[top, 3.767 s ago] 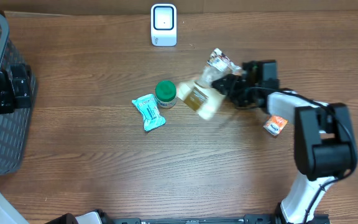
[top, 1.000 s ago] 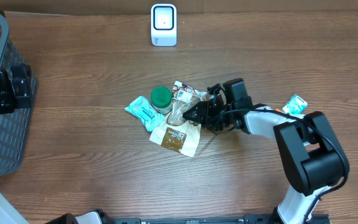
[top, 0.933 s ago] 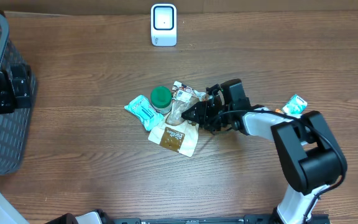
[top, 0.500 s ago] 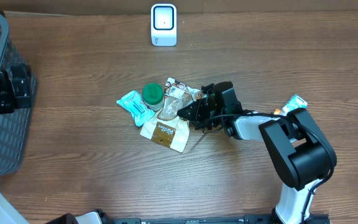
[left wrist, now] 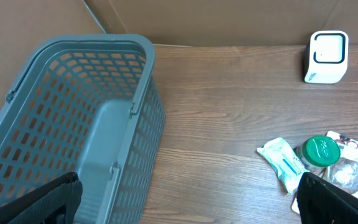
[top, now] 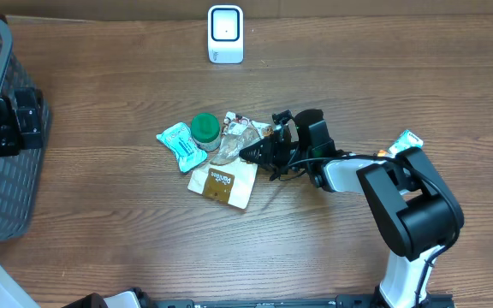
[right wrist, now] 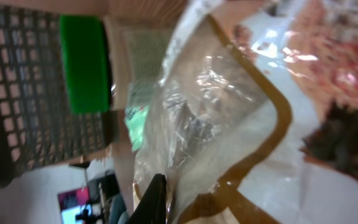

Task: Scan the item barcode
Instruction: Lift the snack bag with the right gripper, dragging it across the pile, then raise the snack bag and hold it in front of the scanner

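My right gripper [top: 255, 152] is clenched, with the bag [top: 232, 147] right at its tips; I can't tell whether film is pinched. The jar [top: 204, 128] sits just beyond. My left gripper [left wrist: 188, 186] is released, and the basket [left wrist: 73, 112] lies ahead of its jaws.

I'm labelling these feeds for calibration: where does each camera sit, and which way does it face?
Overhead: above the table, looking straight down on scanner, basket and green-lidded jar; the right arm shows.
Left wrist: over the basket, facing obliquely across the table toward the scanner; its own fingers fill both bottom corners.
Right wrist: tight against the clear bag, that jar and basket beyond; one fingertip shows.
Shared: all three see the jar and basket.
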Controlling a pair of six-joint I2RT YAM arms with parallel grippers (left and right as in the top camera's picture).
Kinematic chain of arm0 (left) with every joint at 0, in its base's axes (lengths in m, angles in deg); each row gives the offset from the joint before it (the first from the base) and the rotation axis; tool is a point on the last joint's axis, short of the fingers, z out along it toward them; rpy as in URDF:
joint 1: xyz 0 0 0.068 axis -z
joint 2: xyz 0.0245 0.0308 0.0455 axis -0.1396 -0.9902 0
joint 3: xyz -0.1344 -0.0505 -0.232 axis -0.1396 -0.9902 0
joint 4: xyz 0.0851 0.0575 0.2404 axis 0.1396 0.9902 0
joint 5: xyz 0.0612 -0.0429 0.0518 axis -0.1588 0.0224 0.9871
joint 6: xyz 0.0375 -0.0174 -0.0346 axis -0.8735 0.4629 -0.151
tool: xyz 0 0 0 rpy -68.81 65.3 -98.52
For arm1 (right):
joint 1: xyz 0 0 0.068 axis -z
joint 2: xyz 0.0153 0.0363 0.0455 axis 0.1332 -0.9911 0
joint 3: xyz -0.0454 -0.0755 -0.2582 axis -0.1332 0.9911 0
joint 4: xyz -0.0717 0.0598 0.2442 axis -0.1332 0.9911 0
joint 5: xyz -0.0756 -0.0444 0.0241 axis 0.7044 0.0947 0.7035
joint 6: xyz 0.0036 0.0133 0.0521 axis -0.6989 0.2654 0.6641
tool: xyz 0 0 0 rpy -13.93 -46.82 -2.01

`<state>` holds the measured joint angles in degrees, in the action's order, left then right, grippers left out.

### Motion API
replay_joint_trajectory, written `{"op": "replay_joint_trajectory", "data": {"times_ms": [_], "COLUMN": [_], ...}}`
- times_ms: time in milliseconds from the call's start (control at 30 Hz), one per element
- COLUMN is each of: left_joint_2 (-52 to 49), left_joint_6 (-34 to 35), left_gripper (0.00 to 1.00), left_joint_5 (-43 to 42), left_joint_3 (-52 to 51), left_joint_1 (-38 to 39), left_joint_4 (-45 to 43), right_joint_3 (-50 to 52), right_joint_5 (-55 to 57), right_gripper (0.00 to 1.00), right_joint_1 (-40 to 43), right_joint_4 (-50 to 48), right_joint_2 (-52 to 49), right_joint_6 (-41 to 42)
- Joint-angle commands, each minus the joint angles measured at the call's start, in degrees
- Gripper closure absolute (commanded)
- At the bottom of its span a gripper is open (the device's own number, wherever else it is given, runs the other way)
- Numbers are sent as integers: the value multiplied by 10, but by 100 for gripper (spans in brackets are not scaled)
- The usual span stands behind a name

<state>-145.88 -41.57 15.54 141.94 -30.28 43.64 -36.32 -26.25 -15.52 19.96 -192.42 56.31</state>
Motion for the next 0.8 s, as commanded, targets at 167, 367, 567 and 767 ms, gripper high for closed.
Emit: {"op": "replay_joint_trajectory", "data": {"times_ms": [167,367,567,767], "left_joint_2": [0,0,0,0], "left_joint_6": [-9,-9,-9,-9], "left_gripper": [0,0,0,0], "left_joint_5": [-4,-4,-4,-4], "left_joint_3": [1,1,1,1], "left_joint_1": [-2,-2,-2,-2], "left_joint_4": [-2,-2,-2,-2], "right_joint_3": [2,2,-29,-91], "right_joint_5": [-140,-115,-254,-365], "right_gripper": [96,96,96,96], "right_joint_1": [54,64,64,83], "right_joint_4": [64,182,181,181], "right_joint_2": [132,187,215,218], "right_joint_6": [-69,-144,-234,-274]}}
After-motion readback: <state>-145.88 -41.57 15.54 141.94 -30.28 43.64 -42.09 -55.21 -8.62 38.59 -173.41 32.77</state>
